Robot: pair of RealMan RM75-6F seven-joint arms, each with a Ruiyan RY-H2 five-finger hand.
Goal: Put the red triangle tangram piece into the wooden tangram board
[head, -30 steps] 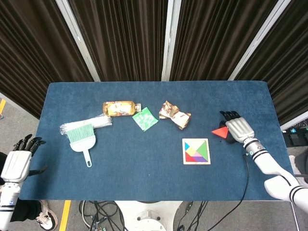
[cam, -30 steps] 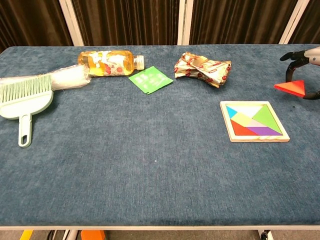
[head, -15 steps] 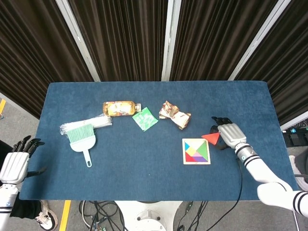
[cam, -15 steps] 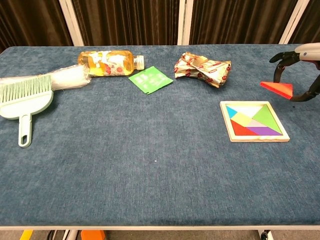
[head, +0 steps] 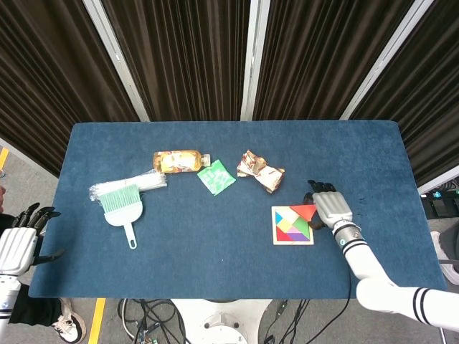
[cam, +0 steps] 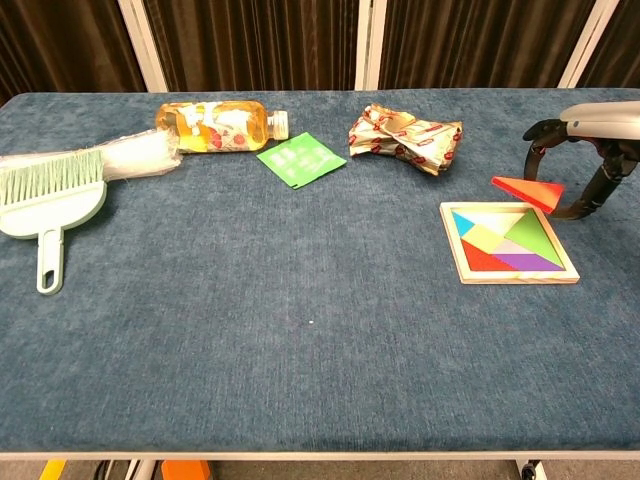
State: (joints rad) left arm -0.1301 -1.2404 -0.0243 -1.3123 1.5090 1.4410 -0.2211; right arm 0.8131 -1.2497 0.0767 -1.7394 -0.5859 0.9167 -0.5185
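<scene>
Flat red triangle tangram piece (cam: 528,190) is pinched between the dark fingertips (cam: 534,135) of the right hand (head: 328,208), raised off the cloth and hanging over the far right corner of the square wooden tangram board (cam: 511,243). Piece is not seated in the board; in the chest view its lower edge sits above the board's far rim. The remaining fingers of that hand stretch out toward the far side, clear of the piece.

Board lies flat on the blue cloth-covered table (cam: 300,330), right of centre, holding coloured pieces: blue, yellow, green, red, purple, grey.

Left hand (head: 16,243) is off the table's near left corner, fingers spread apart, holding nothing.

Beyond the board, toward the far side: crumpled patterned foil wrapper (cam: 407,136). Left of it, a flat green sachet (cam: 300,157), then a clear plastic bottle of amber liquid (cam: 215,125) lying on its side, cap pointing right. At the left: a pale green hand brush (cam: 43,199) with its handle toward the near edge, bristles against a clear plastic bag (cam: 128,153).
</scene>
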